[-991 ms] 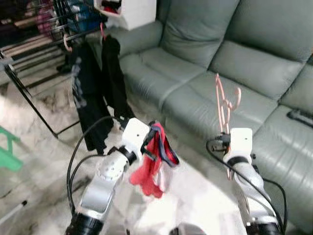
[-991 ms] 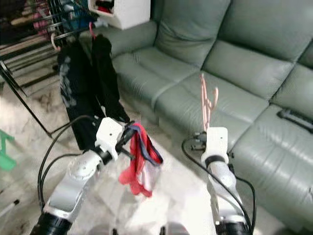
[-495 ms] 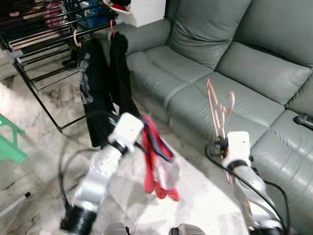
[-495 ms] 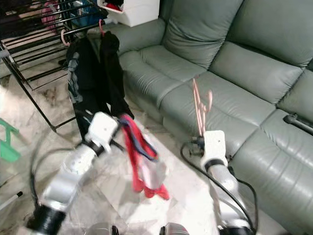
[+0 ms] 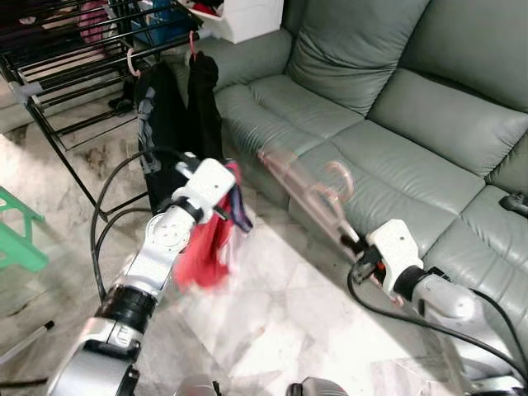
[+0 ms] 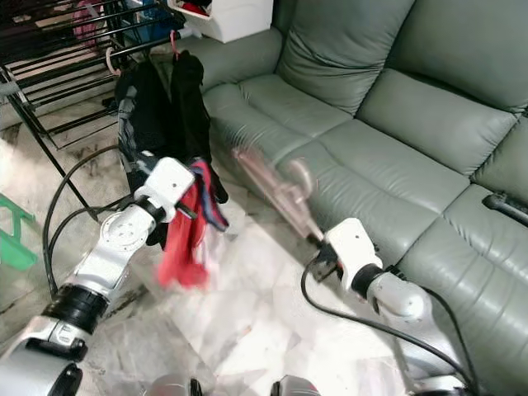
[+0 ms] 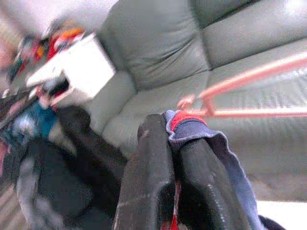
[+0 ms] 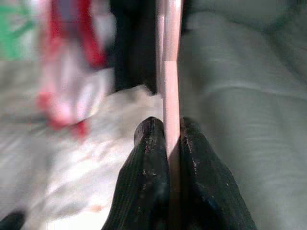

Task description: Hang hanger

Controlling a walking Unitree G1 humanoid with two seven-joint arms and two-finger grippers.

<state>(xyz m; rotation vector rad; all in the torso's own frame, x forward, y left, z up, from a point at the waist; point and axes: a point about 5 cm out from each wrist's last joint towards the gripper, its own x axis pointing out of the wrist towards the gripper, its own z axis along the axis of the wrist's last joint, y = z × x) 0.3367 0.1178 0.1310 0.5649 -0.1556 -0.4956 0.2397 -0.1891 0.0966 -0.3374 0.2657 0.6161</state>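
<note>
My left gripper (image 5: 232, 198) is shut on a red and blue garment (image 5: 205, 247), which hangs blurred in front of the black clothes. In the left wrist view the cloth (image 7: 191, 127) sits pinched between the two black fingers (image 7: 147, 182). My right gripper (image 5: 356, 249) is shut on a pink hanger (image 5: 302, 185), which slants up and left over the sofa's front edge towards the garment. The right wrist view has the hanger's bar (image 8: 171, 91) clamped between the fingertips (image 8: 151, 143). About a hand's width separates the hanger's tip from the garment.
A black drying rack (image 5: 74, 62) stands at the back left with black clothes (image 5: 175, 124) hung on pink hangers. The grey-green sofa (image 5: 388, 107) spans the right, with a white box (image 5: 247, 16) on its arm and a dark remote (image 5: 516, 200). A green stool (image 5: 12, 243) is left.
The right gripper has tipped the hanger from upright to slanting left towards the garment. The left gripper has swung the garment left and back, closer to the hanging black clothes.
</note>
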